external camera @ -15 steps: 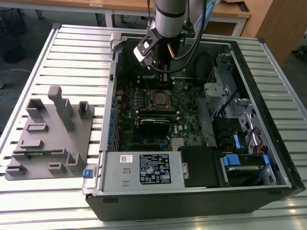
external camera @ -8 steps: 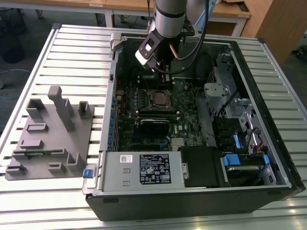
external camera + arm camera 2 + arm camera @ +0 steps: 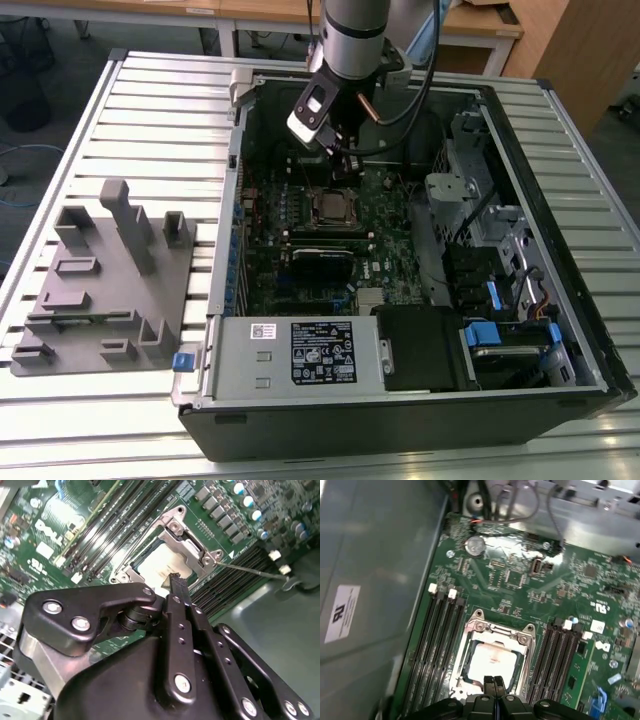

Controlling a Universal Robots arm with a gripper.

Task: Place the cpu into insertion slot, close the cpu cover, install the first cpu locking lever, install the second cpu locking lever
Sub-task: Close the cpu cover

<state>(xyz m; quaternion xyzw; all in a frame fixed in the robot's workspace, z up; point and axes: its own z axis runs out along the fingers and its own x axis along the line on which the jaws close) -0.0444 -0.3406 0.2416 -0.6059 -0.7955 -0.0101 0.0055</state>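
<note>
Hovering just over the cpu cover point(image 3: 495, 628) with fingers point(image 3: 489, 683) pinched together on nothing, a pose suited to pushing, the gripper point(image 3: 494, 680) finds the cpu point(image 3: 492, 661) seated in the insertion slot point(image 3: 465, 664) mid-motherboard point(image 3: 520, 580), cover lowered, a locking lever point(image 3: 250, 570) apparently unlatched.

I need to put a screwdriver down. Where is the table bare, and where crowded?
Bare slatted table lies beyond the grey fixture block, toward the far edge, and along the near edge in front of it. A strip runs at the exterior view's right of the case. Crowded: inside the case, where the tool hangs over the cpu cover.
</note>
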